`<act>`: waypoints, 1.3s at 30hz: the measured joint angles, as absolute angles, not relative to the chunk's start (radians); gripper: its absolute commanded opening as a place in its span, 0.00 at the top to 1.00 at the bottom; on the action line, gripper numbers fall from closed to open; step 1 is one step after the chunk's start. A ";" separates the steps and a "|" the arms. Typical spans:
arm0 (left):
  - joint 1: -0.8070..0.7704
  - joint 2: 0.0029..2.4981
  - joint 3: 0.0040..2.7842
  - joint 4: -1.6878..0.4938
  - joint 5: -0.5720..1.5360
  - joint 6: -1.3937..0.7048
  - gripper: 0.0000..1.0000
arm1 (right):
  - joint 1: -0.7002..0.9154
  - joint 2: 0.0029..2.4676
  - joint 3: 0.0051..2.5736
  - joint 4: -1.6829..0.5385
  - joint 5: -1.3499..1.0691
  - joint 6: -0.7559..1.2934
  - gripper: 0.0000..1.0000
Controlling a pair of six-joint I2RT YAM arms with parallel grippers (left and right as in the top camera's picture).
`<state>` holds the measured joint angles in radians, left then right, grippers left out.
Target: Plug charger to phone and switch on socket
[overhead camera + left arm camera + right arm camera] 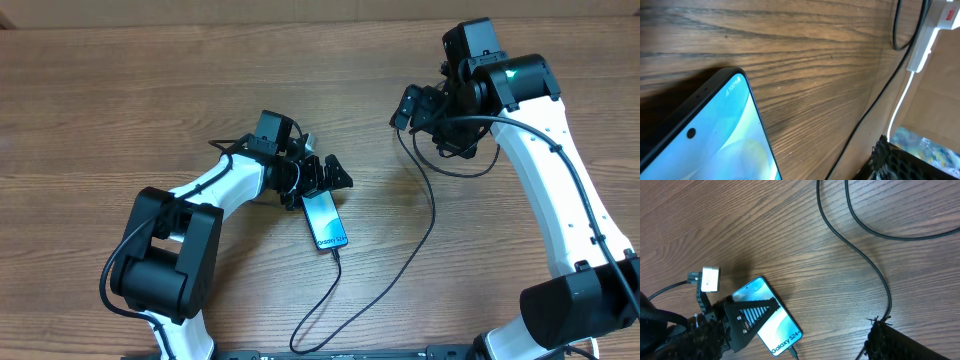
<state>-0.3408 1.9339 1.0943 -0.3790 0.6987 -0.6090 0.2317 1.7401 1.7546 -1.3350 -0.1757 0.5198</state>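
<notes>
- Slim rectangular phone w/ glowing cyan-blue screen [326, 224] lies flat on the brown wood-grain table [120, 90], near centre. Its "Galaxy S24+" text is at the end nearer the arm bases.
- L gripper [322, 178] is low over the phone's far end. Its fingers are spread apart w/ nothing pinched, and one ribbed triangular black finger [753, 315] overlaps the screen in the R wrist view.
- Long thin black charger cable [420, 235] has its small connector tip at the phone's near edge and looks inserted. From there it runs toward the arm bases, loops back, then climbs to the area under the R gripper.
- R gripper [415, 105] sits at the far right of the table, well apart from the phone. Its fingers are wide apart w/ nothing between them. One black fingertip [887, 340] shows at the bottom edge, w/ the cable passing just beside it.
- White elongated power strip w/ red switch [946, 15] shows only in the corner of the L wrist view, w/ a thick white cord [900, 107] trailing from it. Can't tell the switch position.
- The charger's plug end isn't visible.
</notes>
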 measured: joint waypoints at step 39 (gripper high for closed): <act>-0.341 1.930 1.103 -0.381 0.654 -0.735 0.00 | 0.232 1.740 1.755 -1.328 -0.176 0.520 0.07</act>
